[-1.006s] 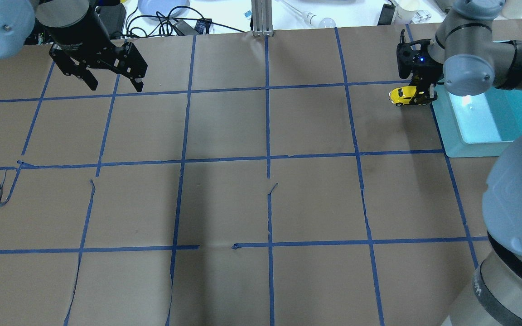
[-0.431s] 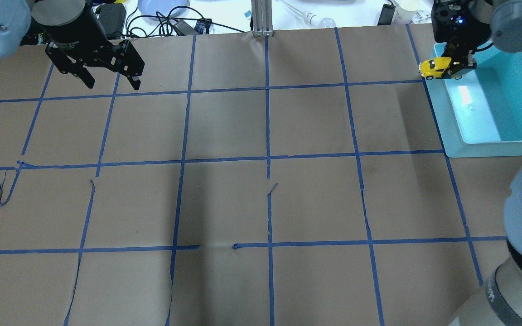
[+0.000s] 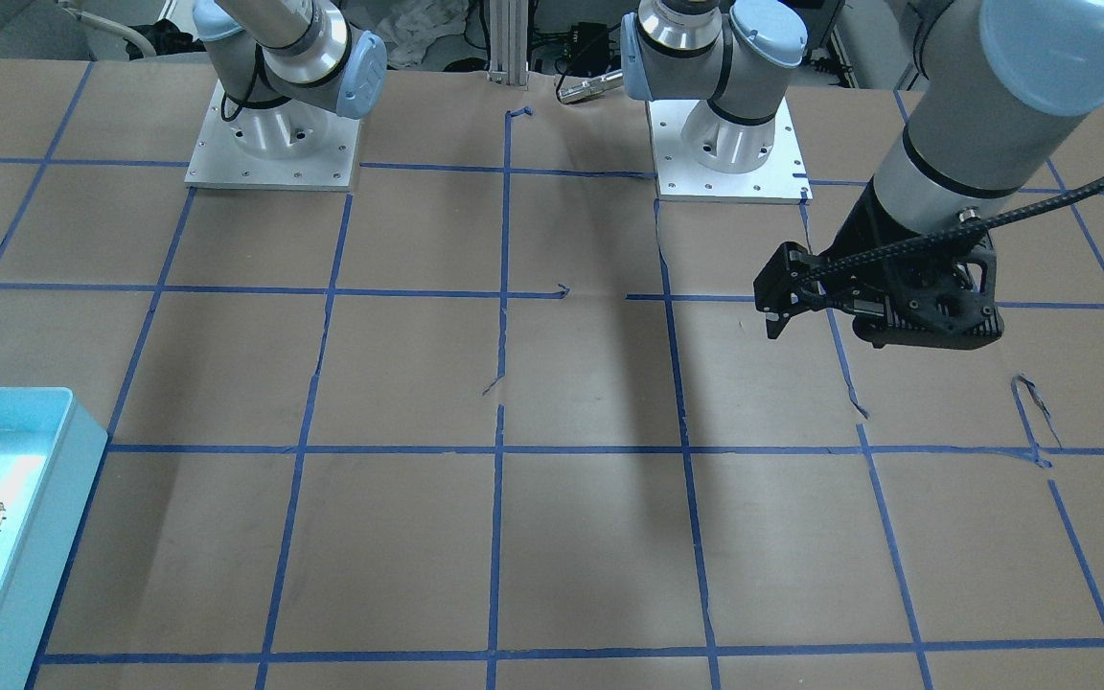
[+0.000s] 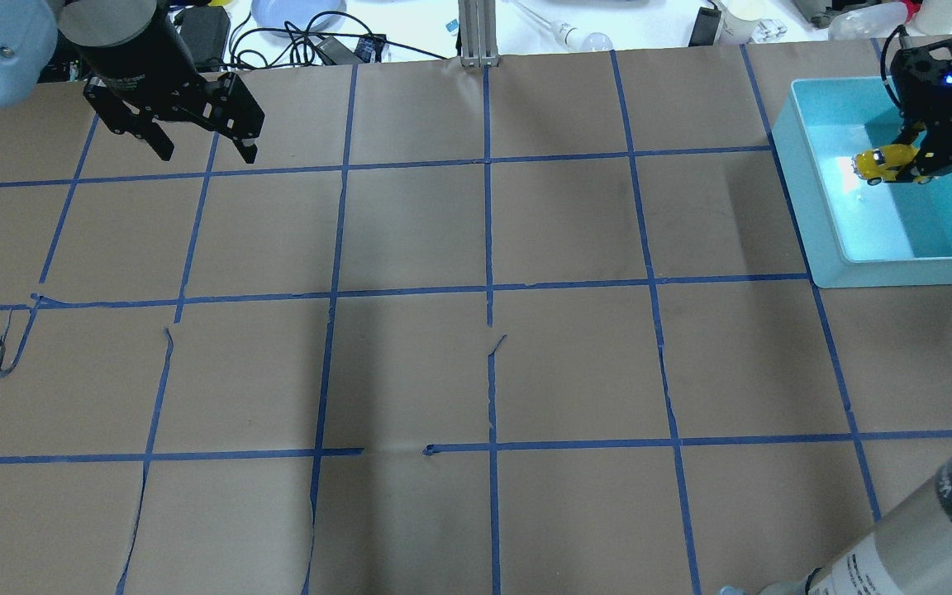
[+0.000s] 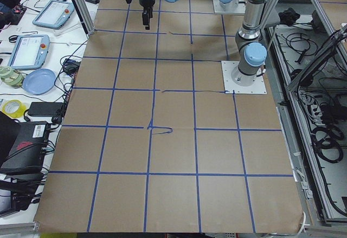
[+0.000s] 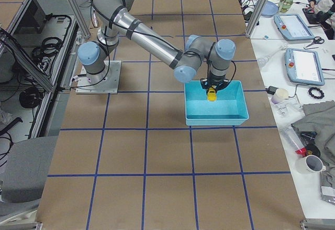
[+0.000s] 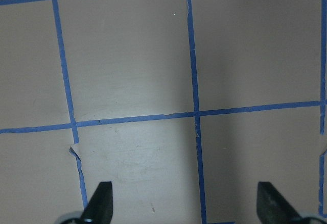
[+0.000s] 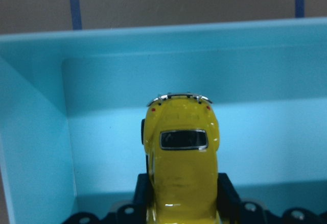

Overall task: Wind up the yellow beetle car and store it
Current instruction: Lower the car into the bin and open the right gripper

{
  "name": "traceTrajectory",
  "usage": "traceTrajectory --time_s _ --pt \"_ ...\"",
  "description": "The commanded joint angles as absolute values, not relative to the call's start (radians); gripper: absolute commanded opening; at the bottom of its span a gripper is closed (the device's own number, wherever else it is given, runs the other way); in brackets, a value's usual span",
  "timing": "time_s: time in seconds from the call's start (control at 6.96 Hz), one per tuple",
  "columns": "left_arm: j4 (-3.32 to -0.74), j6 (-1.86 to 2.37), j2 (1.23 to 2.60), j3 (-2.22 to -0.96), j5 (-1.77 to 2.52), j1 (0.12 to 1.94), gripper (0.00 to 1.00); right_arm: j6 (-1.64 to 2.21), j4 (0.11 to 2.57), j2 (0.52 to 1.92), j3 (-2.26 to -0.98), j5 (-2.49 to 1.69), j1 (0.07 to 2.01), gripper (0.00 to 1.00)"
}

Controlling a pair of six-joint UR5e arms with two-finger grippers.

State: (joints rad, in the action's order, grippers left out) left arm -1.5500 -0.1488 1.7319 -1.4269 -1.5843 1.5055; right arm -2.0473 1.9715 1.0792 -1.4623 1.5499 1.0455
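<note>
Overhead exterior shows the right gripper point(image 4: 919, 165) clamped on the glossy, rounded yellow beetle car point(image 4: 879, 163), a smooth rectangular turquoise plastic bin point(image 4: 897, 271) beneath it; the left gripper point(image 4: 209, 154) has its black fingers apart.

A blue plate point(image 4: 298, 13) and black cables point(image 4: 276, 38) lie beyond the taped table point(image 4: 567, 231).

A: State the work surface.
B: A table point(image 4: 410, 372) covered in brown paper, divided into squares by blue tape lines point(image 4: 488, 248); several tape ends are lifted.
A: Items directly on it?
B: One turquoise bin point(image 4: 897, 271) at the robot's right; the right arm's base plate point(image 3: 217, 174); the left arm's base plate point(image 3: 782, 187).
</note>
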Motion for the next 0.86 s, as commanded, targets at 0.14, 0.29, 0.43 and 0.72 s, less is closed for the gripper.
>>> traceTrajectory --time_s 0.14,0.29,0.43,0.72 --pt "-1.548 -0.149 1.732 -1.427 -1.583 1.506 1.0 -2.195 2.18 1.014 -1.574 1.54 0.999 0.15" --pt "-1.548 -0.149 1.73 -1.427 -1.582 1.506 1.0 -2.197 2.186 1.003 -1.575 1.539 0.999 0.18" --pt "-1.548 -0.149 1.73 -1.427 -1.583 1.505 1.0 -2.195 2.189 0.994 -1.575 1.517 0.999 0.3" --pt "-1.548 -0.15 1.73 -1.427 -1.583 1.505 1.0 -2.119 2.192 1.008 -1.572 1.463 1.0 1.0"
